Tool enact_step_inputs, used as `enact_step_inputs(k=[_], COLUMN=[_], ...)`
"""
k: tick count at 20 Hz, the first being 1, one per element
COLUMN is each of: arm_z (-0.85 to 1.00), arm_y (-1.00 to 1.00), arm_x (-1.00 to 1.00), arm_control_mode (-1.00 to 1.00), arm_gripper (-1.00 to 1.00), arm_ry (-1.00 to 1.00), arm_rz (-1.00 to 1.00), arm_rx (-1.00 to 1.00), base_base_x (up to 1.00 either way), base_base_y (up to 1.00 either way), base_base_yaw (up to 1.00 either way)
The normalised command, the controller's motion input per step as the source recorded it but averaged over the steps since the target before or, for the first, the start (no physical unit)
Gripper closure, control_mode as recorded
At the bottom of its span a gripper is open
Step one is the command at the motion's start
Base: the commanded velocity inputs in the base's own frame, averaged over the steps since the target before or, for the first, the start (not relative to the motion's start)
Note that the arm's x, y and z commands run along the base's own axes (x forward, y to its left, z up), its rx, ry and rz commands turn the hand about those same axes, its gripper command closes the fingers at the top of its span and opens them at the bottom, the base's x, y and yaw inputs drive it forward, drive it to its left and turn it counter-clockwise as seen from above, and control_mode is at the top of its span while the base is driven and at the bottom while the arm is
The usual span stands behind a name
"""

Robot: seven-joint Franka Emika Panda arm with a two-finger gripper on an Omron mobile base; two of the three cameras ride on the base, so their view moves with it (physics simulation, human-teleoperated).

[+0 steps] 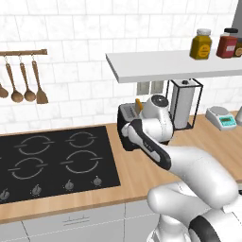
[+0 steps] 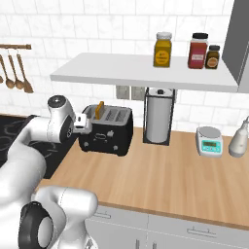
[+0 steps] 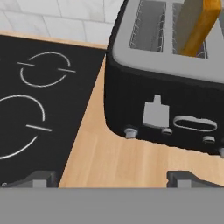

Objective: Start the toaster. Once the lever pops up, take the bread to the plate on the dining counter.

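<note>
The toaster (image 2: 106, 129) is sitting on the wood counter (image 2: 160, 170) just beside the black hob (image 1: 52, 158), under the white shelf (image 2: 141, 75), and the bread (image 3: 197, 24) is standing upright in the slot, its crust sticking well above the silvery top. The gripper (image 3: 111, 179) is hovering close to the toaster's long face with its jaws spread wide, pinching nothing. It is facing the grey lever (image 3: 156, 113), which I judge is not yet pressed down, presumably so it can push it.
</note>
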Motion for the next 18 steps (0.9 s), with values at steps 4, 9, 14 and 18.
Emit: enact_step_inputs(k=[4, 9, 14, 18], arm_z=[-0.12, -0.01, -0.02, -0.09], arm_y=[0.10, -0.01, 0.00, 0.00], arm_x=[0.25, 0.20, 0.31, 0.32], arm_control_mode=[-1.00, -1.00, -1.00, -1.00], arm_gripper=[-1.00, -1.00, -1.00, -1.00], arm_ry=[0.00, 0.00, 0.00, 0.00], arm_rz=[0.00, 0.00, 0.00, 0.00], arm_rx=[0.00, 0.00, 0.00, 0.00], base_base_x=[0.00, 0.00, 0.00, 0.00], base_base_y=[0.00, 0.00, 0.00, 0.00], base_base_yaw=[0.00, 0.00, 0.00, 0.00])
